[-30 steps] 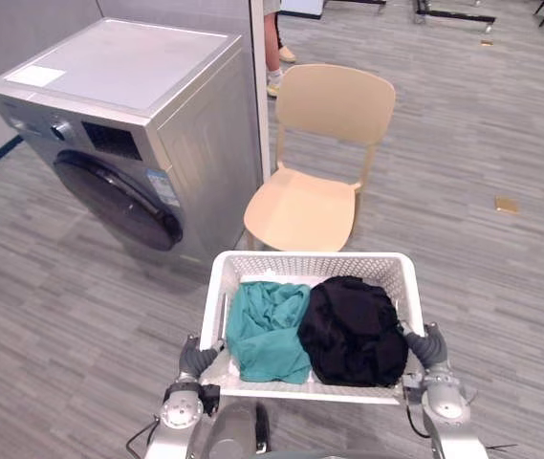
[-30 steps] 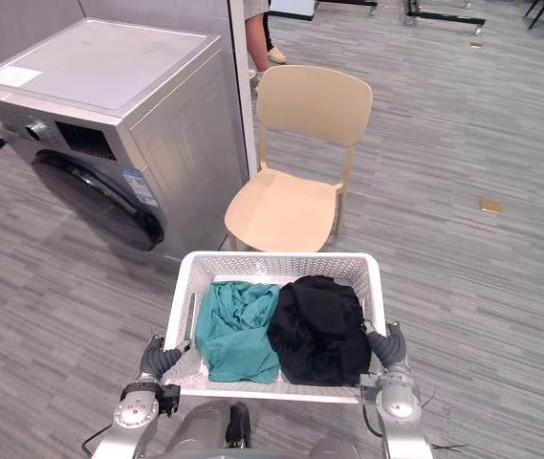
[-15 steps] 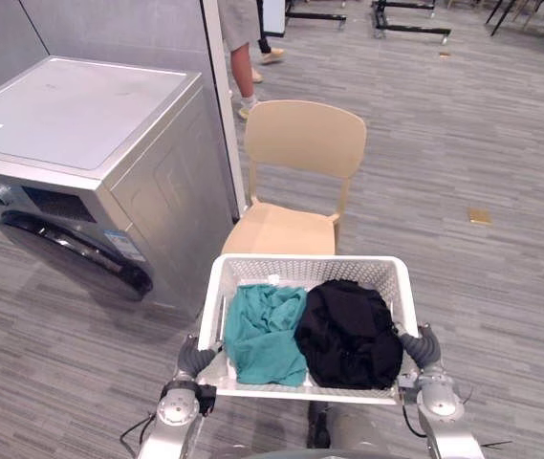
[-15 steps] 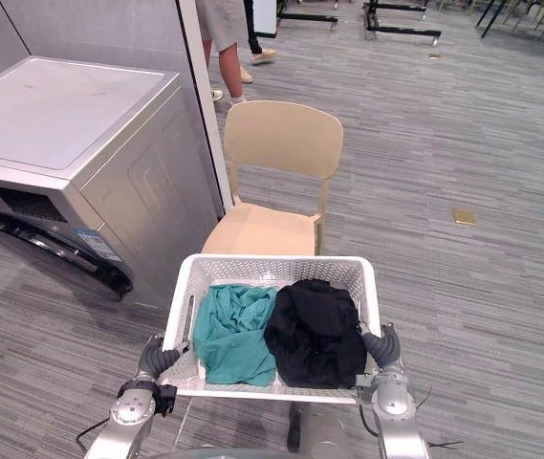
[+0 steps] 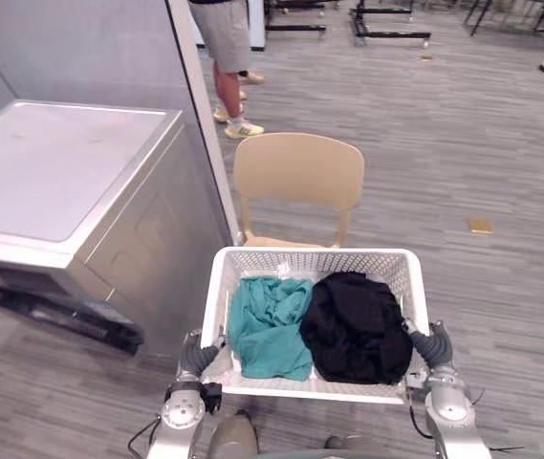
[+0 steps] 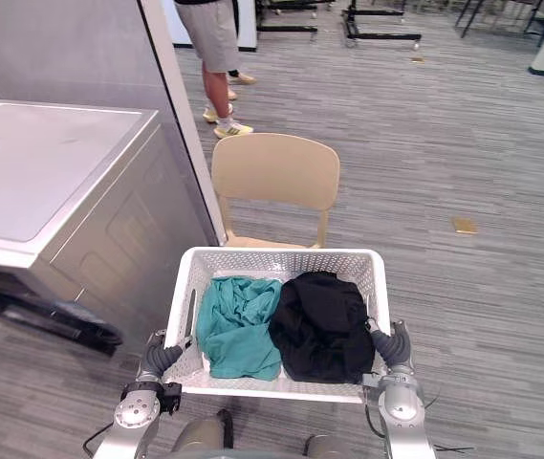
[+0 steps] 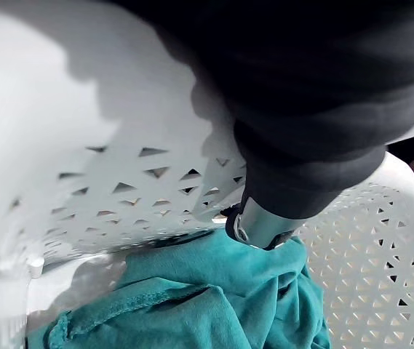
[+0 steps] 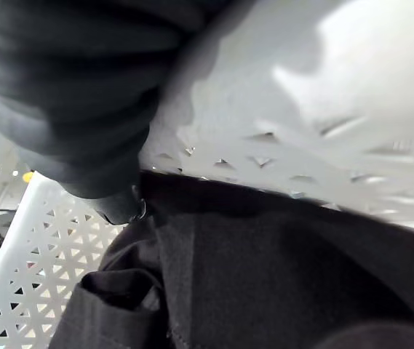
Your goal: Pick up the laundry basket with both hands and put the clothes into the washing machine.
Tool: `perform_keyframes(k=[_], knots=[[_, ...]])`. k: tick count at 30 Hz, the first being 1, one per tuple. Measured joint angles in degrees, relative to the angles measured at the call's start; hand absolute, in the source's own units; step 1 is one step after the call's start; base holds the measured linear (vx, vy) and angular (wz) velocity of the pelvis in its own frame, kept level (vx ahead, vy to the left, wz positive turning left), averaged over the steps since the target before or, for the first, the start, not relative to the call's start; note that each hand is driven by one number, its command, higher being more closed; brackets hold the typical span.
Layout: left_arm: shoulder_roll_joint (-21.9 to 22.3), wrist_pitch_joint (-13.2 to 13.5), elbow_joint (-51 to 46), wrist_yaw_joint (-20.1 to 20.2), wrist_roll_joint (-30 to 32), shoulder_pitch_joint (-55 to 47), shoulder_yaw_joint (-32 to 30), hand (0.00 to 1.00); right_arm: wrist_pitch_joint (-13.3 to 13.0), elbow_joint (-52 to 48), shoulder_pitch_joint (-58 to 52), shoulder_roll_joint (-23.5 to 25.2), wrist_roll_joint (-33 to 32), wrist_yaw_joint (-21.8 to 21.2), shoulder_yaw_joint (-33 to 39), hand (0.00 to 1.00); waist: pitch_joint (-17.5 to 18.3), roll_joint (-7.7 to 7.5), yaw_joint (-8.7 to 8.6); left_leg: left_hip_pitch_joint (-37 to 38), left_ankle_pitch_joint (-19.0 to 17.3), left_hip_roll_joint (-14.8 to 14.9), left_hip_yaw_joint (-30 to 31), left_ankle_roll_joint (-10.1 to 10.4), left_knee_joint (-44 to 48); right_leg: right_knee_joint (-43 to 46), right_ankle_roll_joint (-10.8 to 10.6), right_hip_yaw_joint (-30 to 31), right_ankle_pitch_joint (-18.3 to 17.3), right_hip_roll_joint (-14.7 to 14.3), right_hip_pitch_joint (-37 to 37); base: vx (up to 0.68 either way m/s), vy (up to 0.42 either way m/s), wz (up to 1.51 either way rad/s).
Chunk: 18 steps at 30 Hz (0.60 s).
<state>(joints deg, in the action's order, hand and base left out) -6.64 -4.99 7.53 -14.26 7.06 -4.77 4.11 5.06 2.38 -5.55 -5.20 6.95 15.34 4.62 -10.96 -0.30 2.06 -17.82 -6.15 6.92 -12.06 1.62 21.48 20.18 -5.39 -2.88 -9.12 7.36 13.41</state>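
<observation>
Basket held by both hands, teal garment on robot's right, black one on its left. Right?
No, sides swapped. Left eye view: laundry basket held by left hand and right hand, teal garment on robot's left, black garment on its right.

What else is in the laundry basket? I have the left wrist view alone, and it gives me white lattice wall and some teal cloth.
Observer: A black garment lies beside the teal garment, filling the robot's right half of the laundry basket.
Reviewer: And where is the machine from here?
Observer: The washing machine stands ahead on the robot's left, with a beige chair straight beyond the basket's far rim.
</observation>
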Motion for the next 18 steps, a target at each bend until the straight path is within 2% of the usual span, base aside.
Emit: perform_keyframes(k=[4, 5, 7, 9, 12, 15, 16, 18], knots=[[-0.72, 0.27, 1.33, -3.74, -2.02, 8.56, -1.34, 1.0, -0.09, 2.12, 8.18, -0.18, -4.64, 3.13, -0.17, 1.0, -3.76, 0.9, 0.36, -7.3, -0.33, 0.09, -0.65, -0.54, 2.12, 0.92, -0.2, -0.12, 0.11, 0.75, 6.97, -0.11, 0.082, -0.1], [-1.07, 0.5, 3.2, -5.03, -3.06, 12.03, -1.75, 1.0, -0.17, 3.88, 11.85, -0.36, -5.41, 4.0, -0.16, 1.0, -5.73, 0.91, 0.4, -9.11, -0.29, 0.13, -0.67, -0.61, 2.23, 1.89, -0.21, -0.11, 0.12, 0.77, 9.18, -0.13, 0.027, 0.06], [-1.25, 0.53, 5.27, -6.0, -4.22, 15.38, -2.02, 1.0, -0.17, 5.79, 15.19, -1.26, -6.35, 4.78, -0.32, 1.0, -6.23, 0.95, 0.45, -12.16, -0.11, 0.23, -0.66, -0.85, 2.5, 3.15, -0.21, -0.12, 0.12, 0.81, 12.55, -0.12, 0.01, 0.09], [-2.1, 0.6, 9.99, -7.71, -6.61, 22.04, -2.28, 1.0, -0.11, 9.08, 21.43, -2.73, -7.51, 5.99, -0.56, 1.0, -9.21, 1.04, 0.62, -14.56, 0.76, 0.18, -0.75, -1.53, 2.53, 4.62, -0.2, -0.05, 0.18, 0.89, 15.55, -0.09, -0.013, 0.06], [-3.76, 0.65, 14.33, -8.86, -9.1, 28.85, -2.64, 1.0, -0.11, 12.47, 27.69, -4.03, -9.08, 7.37, -1.39, 1.0, -9.4, 1.14, 0.61, -18.89, 2.14, 0.2, -0.57, -1.63, 1.96, 5.12, 0.06, -0.08, 1.02, 0.8, 20.22, -0.09, -0.029, 0.04], [-4.97, 0.73, 19.62, -9.65, -11.38, 37.77, -4.85, 1.0, -0.09, 16.23, 35.65, -4.97, -11.02, 8.46, -1.45, 1.0, -11.75, 1.18, 0.48, -21.01, 4.08, 0.15, -0.35, -1.53, 0.87, 4.9, 0.24, -0.27, 1.81, 0.73, 22.46, -0.02, -0.034, 0.07], [-5.53, 0.83, 21.03, -9.71, -12.1, 39.91, -5.26, 0.0, -0.08, 17.24, 37.95, -5.27, -11.53, 8.59, -1.44, 0.0, -12.37, 1.2, 0.39, -21.55, 4.47, 0.17, -0.16, -1.47, 0.76, 4.89, 0.33, -0.42, 1.86, 0.67, 22.9, 0.0, -0.037, 0.07], [-5.74, 1.21, 22.0, -9.69, -13.32, 42.01, -6.53, 0.0, -0.09, 18.29, 40.41, -5.77, -12.37, 8.68, -1.58, 0.0, -12.53, 1.16, 0.39, -22.69, 5.19, 0.21, 0.21, -1.48, 0.4, 4.77, 0.66, -0.84, 2.08, 0.56, 23.9, 0.02, -0.039, 0.1]])
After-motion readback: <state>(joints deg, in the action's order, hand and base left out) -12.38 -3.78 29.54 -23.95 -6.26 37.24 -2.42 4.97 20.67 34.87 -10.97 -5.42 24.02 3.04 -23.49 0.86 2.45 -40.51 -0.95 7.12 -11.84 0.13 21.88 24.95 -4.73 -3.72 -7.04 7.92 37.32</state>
